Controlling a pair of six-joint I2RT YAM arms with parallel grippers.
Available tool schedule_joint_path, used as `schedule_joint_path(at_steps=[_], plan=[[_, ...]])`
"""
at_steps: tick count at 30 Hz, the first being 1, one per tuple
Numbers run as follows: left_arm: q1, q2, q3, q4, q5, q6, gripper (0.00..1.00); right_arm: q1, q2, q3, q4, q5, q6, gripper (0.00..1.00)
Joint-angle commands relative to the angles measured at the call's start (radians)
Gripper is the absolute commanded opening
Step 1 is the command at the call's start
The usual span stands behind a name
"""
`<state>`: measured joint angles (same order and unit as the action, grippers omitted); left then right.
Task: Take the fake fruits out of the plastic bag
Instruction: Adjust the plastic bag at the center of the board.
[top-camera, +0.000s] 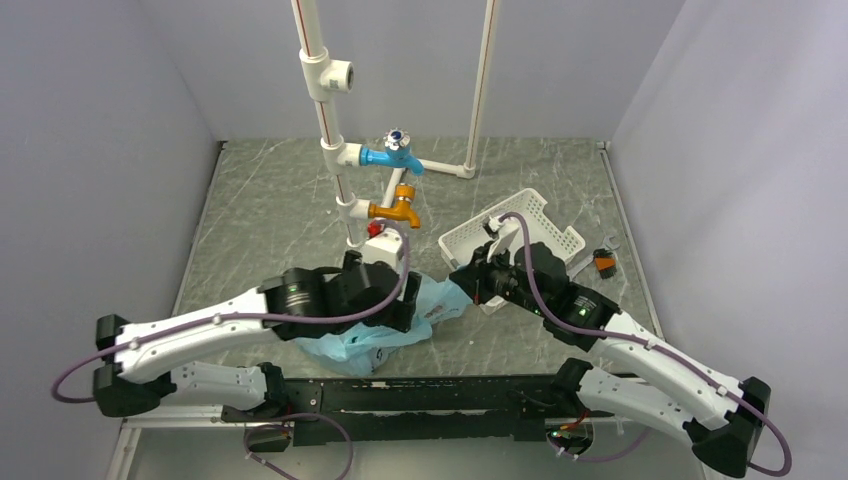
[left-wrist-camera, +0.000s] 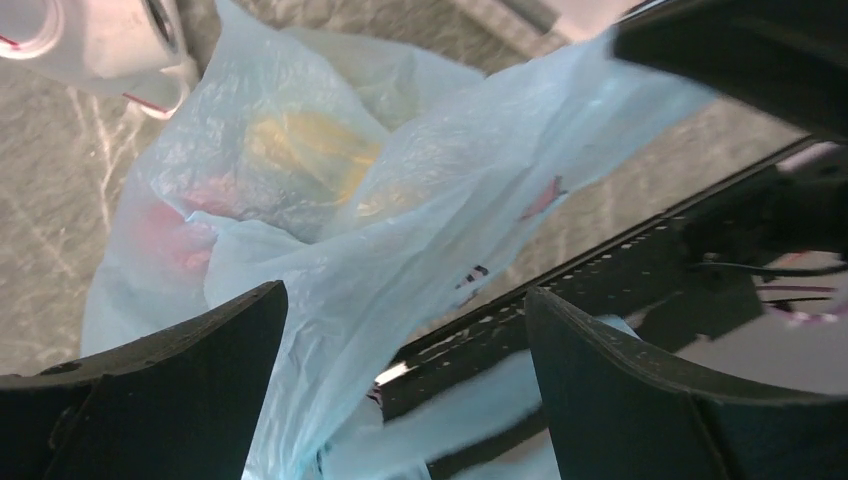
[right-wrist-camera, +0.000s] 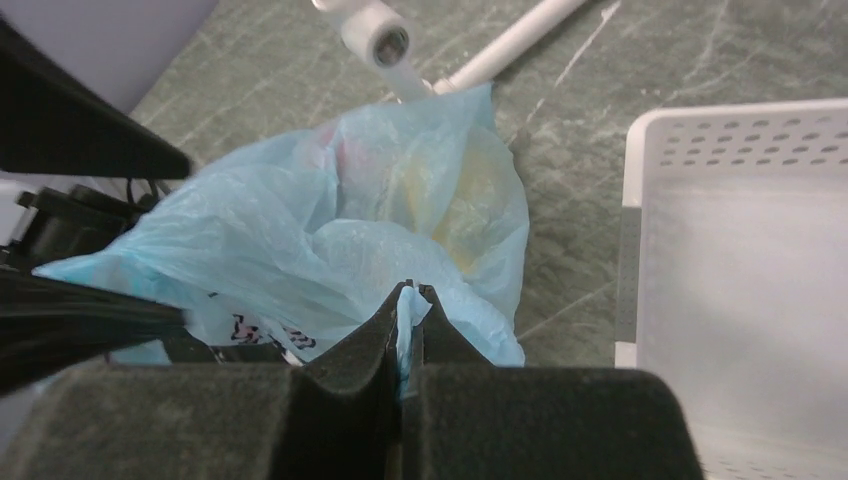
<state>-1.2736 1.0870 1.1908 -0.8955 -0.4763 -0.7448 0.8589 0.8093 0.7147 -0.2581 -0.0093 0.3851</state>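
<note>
1. Left wrist view: the fake fruits sit inside the plastic bag (left-wrist-camera: 400, 230), showing only as blurred colour through the film. There is a yellow fruit (left-wrist-camera: 310, 150) and, to its lower left, a red fruit (left-wrist-camera: 170, 235). I cannot make out any others.
2. From the left jaws, that lump of fruit lies ahead and to the left, past the fingertips. The bag's loose film runs from it down through the gap between the two fingers.
3. The left jaws are spread wide and grasp nothing; the film passes between them without being pinched.
4. In the right wrist view, the right jaws are clenched on a thin fold of the bag's near edge. The yellowish bulge sits beyond them, inside the bag.
5. In the top external view, the bag lies on the worktop (top-camera: 270, 210) close to the near edge. It stretches from under the left arm (top-camera: 200, 330) up and rightward to where the right arm (top-camera: 640, 350) pinches it.
6. I judge the left arm nearer the fruit and free to act, while the right one anchors the film. I cannot tell where the bag's mouth is, and the next reach depends on that.
7. The white basket (top-camera: 520, 225) stands just beyond the right arm's wrist, apart from the bag.
</note>
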Motion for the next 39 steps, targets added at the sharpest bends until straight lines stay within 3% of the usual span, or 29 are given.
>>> schedule_joint_path(at_steps=[1,7,10,17,21,26,28,32,34,35,36,39], plan=[[0.038,0.086,0.054,-0.075,-0.035,-0.019,0.94,-0.003,-0.036,0.090,0.022,-0.017,-0.010,0.00],[0.049,0.163,0.007,0.036,0.061,0.024,0.99,-0.003,-0.029,0.120,0.027,-0.040,-0.004,0.00],[0.052,0.184,-0.012,0.032,0.034,-0.007,0.99,-0.003,-0.029,0.114,0.047,-0.075,0.005,0.00],[0.100,0.178,-0.042,0.003,-0.015,-0.079,0.77,-0.002,-0.019,0.100,0.040,-0.099,0.010,0.00],[0.108,0.179,-0.071,0.066,0.046,-0.041,0.92,-0.003,-0.031,0.092,0.039,-0.110,0.017,0.00],[0.115,0.217,-0.077,0.102,0.098,-0.014,0.94,-0.003,-0.026,0.097,0.041,-0.122,0.021,0.00],[0.130,0.229,-0.070,0.074,0.084,-0.031,0.85,-0.003,-0.019,0.104,0.040,-0.128,0.020,0.00],[0.180,0.191,-0.064,0.008,0.040,-0.069,0.33,-0.003,-0.007,0.098,0.043,-0.112,0.021,0.08],[0.195,0.144,-0.073,-0.007,0.020,-0.090,0.17,-0.002,0.005,0.099,0.029,-0.100,0.023,0.13],[0.200,0.115,-0.082,-0.011,0.006,-0.098,0.10,-0.002,0.012,0.102,0.021,-0.088,0.025,0.20],[0.203,0.084,-0.093,-0.014,-0.014,-0.111,0.01,-0.003,0.024,0.106,0.008,-0.070,0.032,0.35],[0.206,-0.027,-0.137,-0.006,-0.058,-0.154,0.00,-0.003,0.074,0.126,-0.050,-0.001,0.061,0.78]])
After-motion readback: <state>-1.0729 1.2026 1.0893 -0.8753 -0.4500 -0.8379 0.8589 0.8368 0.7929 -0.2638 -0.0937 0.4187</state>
